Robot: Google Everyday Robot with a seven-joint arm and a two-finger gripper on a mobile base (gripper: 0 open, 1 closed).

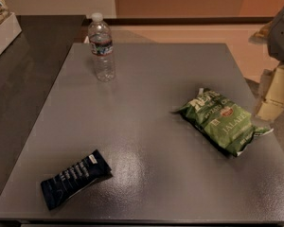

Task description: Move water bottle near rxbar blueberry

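The water bottle [101,47] stands upright at the far left of the grey table [146,79]. It is clear plastic with a white cap and a dark label band. The rxbar blueberry [75,178], a flat dark navy wrapper with white text, lies near the front left corner. My gripper [273,94] hangs at the right edge of the view, beside the table's right side. It is far from the bottle and the bar and holds nothing that I can see.
A green jalapeño chip bag [220,120] lies on the right part of the table, close to the gripper. A dark counter [23,74] adjoins the table on the left, with a white box [1,20] on it.
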